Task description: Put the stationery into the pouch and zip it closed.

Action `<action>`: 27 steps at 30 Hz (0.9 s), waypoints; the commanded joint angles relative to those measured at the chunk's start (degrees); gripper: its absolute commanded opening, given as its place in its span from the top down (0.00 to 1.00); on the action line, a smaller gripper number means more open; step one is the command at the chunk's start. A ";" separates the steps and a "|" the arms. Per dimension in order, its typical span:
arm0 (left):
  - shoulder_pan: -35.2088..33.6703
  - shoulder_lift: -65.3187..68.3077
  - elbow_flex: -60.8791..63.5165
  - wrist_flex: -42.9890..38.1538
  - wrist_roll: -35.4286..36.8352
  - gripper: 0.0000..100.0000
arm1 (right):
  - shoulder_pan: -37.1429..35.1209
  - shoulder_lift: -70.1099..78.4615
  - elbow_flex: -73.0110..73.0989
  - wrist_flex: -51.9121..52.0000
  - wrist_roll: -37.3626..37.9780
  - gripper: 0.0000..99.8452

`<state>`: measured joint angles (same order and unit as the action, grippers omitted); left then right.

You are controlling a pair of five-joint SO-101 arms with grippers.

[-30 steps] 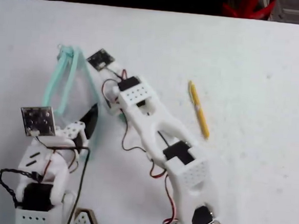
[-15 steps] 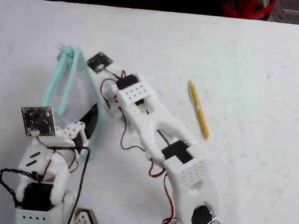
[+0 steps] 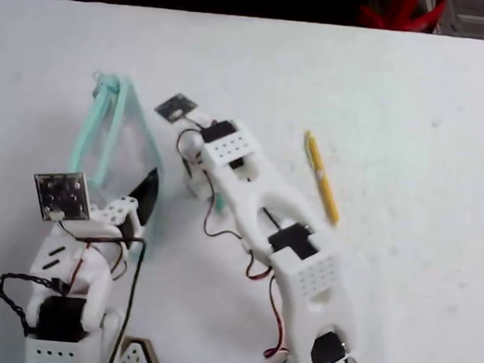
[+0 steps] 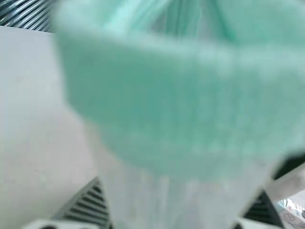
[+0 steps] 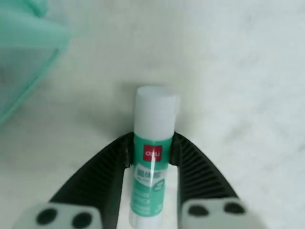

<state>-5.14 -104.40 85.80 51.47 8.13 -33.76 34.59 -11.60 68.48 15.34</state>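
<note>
Right gripper (image 5: 151, 141) clenched on the glue stick (image 5: 153, 112) — the stick runs straight out along the jaws, white end forward. From it, the pouch (image 3: 119, 135) lies near, about ten o'clock in the high view (left gripper (image 3: 146, 193) at its edge, grip impossible to tell). Yellow pen (image 3: 321, 179) — three o'clock.

Blurred green pouch (image 4: 181, 105) up close, outline lost, glue stick (image 5: 151, 162) cut off at its tail

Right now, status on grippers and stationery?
Right gripper shut on glue stick, near pouch. Left gripper at pouch edge. Pen loose on table. Nothing between glue stick and pouch.
</note>
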 commanded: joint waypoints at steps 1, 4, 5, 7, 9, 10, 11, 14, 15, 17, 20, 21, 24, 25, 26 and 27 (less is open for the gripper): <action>-0.04 -0.13 -0.70 -1.23 0.35 0.73 | 1.80 -0.04 -0.26 0.48 0.44 0.98; -0.04 -0.13 -0.70 -1.23 0.35 0.73 | 2.95 -0.75 -0.70 0.48 0.44 0.98; 0.04 -0.13 -0.70 -1.23 0.35 0.73 | 3.82 -1.54 -1.14 0.84 0.35 0.98; 0.04 -0.13 -0.70 -1.23 0.44 0.73 | 5.14 -5.05 -2.29 2.15 0.09 0.98; 0.04 -0.13 -0.79 -1.23 0.53 0.73 | 6.37 -10.07 -2.55 3.65 0.00 0.98; 0.13 -0.13 -0.97 -0.97 0.53 0.73 | 6.73 -13.05 -2.11 3.91 0.00 0.98; 0.66 -0.13 -1.05 -0.79 0.44 0.73 | 6.81 -15.96 -1.93 4.26 -0.09 0.98; 2.33 -0.13 -1.05 -0.70 0.35 0.73 | 6.37 -25.19 -1.58 5.49 -0.09 0.98; 2.51 -0.13 -1.14 -0.70 0.35 0.73 | 5.93 -28.70 -1.58 5.76 -0.09 0.98; 2.51 -0.13 -1.67 -0.70 0.35 0.71 | 4.79 -36.09 -1.58 5.76 0.35 0.98; 2.59 -0.13 -4.04 1.67 0.35 0.70 | 2.33 -47.43 -1.58 4.44 0.35 0.98; 2.59 -0.13 -4.84 2.55 0.35 0.70 | 1.01 -51.12 -1.49 3.30 0.44 0.98; 2.59 -0.13 -5.36 3.34 0.35 0.70 | -4.44 -60.18 -1.05 -1.27 0.00 0.98; 2.59 -0.13 -5.36 3.34 0.35 0.70 | -6.81 -62.20 -1.05 -3.03 0.00 0.98; 2.59 -0.13 -5.36 3.52 0.35 0.70 | -9.10 -63.69 -1.05 -4.79 0.00 0.98; 2.59 -0.13 -5.63 4.40 0.35 0.70 | -11.47 -64.84 -1.05 -6.73 0.00 0.98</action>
<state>-3.56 -103.96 83.78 54.73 8.13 -39.38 -24.22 -11.34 66.90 15.16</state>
